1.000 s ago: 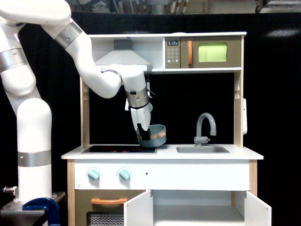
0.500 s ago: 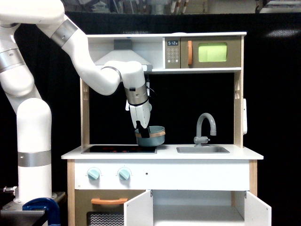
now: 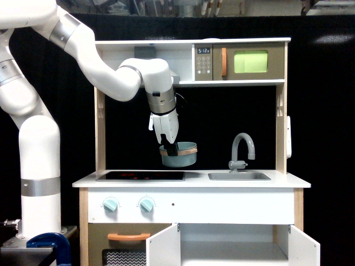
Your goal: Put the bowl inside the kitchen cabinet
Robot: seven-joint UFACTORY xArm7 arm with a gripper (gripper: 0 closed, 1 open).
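Carrying | we had the gripper (image 3: pixel 171 148) clamped on the bowl (image 3: pixel 179 154) rim, bowl hanging level above the counter (image 3: pixel 191 179), left of the faucet (image 3: pixel 243 149) | next: bring it near and down into the open cabinet (image 3: pixel 233 246).

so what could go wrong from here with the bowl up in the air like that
1. The end effector seems to pinch only the bowl's rim at one side, above the countertop; the bowl could tilt or slip and drop.
2. The kitchen cabinet sits below and behind the counter edge, between two open doors; the bowl or arm may clip the counter or a door on the way down.
3. The faucet stands close by; a sideways swing could strike it.
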